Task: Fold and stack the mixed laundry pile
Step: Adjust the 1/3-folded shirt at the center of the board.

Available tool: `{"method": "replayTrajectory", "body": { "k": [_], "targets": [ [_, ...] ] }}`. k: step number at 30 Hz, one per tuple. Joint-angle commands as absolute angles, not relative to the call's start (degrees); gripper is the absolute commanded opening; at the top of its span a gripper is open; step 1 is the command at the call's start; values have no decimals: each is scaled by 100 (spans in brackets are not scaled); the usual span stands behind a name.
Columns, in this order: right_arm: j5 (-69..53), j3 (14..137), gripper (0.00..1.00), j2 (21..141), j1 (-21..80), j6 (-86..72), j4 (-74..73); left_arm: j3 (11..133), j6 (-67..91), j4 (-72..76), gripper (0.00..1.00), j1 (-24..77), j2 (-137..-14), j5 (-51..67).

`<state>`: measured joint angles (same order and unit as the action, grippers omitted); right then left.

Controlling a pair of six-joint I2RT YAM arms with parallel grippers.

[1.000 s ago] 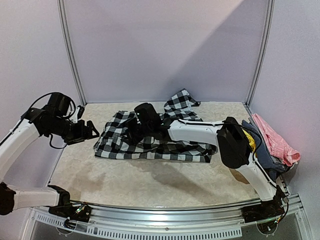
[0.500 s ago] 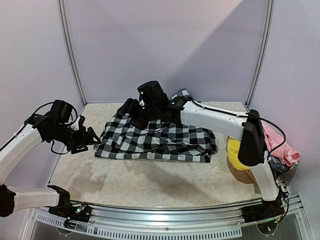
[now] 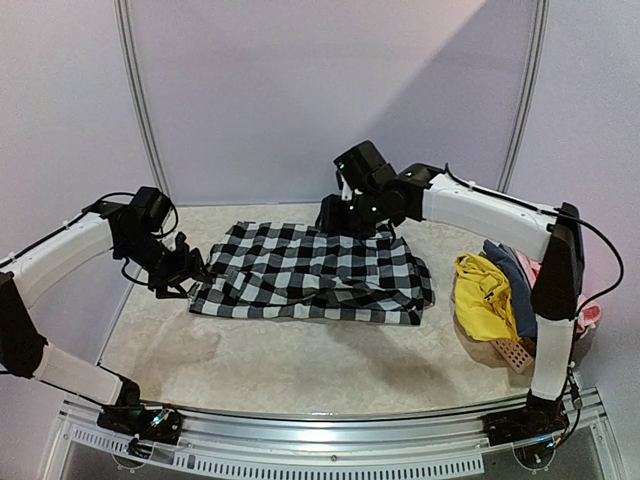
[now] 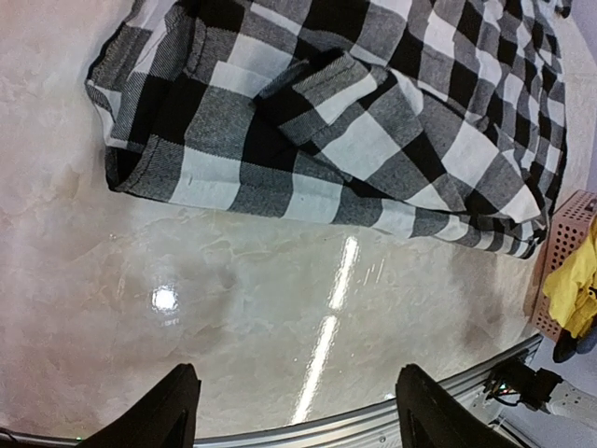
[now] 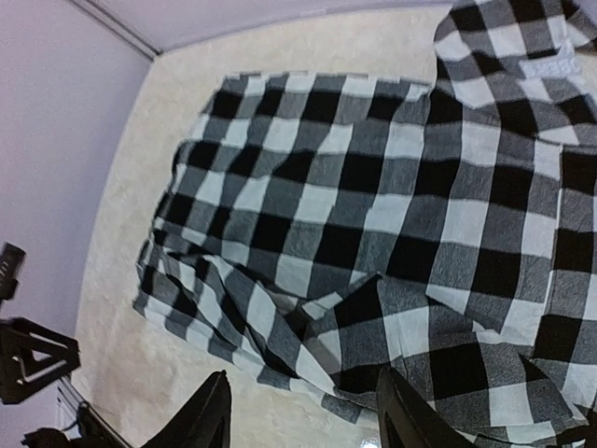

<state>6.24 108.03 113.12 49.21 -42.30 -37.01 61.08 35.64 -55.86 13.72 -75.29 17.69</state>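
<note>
Beige marbled tabletop point(image 3: 300, 365), lilac walls point(image 3: 300, 90). Black-and-white checked cloth shirt point(image 3: 320, 272) spread mid-frame, long axis left-right. Left gripper point(image 3: 188, 272) just beside shirt's left end, fingers apart, empty. Right gripper point(image 3: 334, 216) over upper edge, fingers apart, empty. Yellow cloth garment point(image 3: 482, 290) at right.

Two white-and-black arms
White shells cover the left arm point(image 3: 60, 255) and right arm point(image 3: 480, 210), with black joints and wrists, thin black cables point(image 3: 590, 235) looping alongside, and matte black tapered fingers point(image 4: 173, 411).
</note>
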Motion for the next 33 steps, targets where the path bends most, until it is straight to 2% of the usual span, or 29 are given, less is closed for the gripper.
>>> {"method": "replayTrajectory", "body": {
  "k": [1,5,13,27,33],
  "targets": [
    [67,11072,51,12021,4999,-3943,-4326,6223,3632,-5673,73,1378,-7702,1802],
    [-313,11269,42,12423,5000,-3964,-4395,6184,3647,-5618,72,1393,-7787,1761],
    [-759,10867,36,12637,5093,-3936,-4271,5962,3688,-5422,71,1438,-7839,1747],
    [-1303,9915,32,12157,5333,-3588,-3920,5936,3776,-5216,69,1442,-8069,1673],
    [-1206,9685,32,12199,5402,-3214,-4021,5924,4309,-4866,68,1436,-8189,1841]
  ]
}}
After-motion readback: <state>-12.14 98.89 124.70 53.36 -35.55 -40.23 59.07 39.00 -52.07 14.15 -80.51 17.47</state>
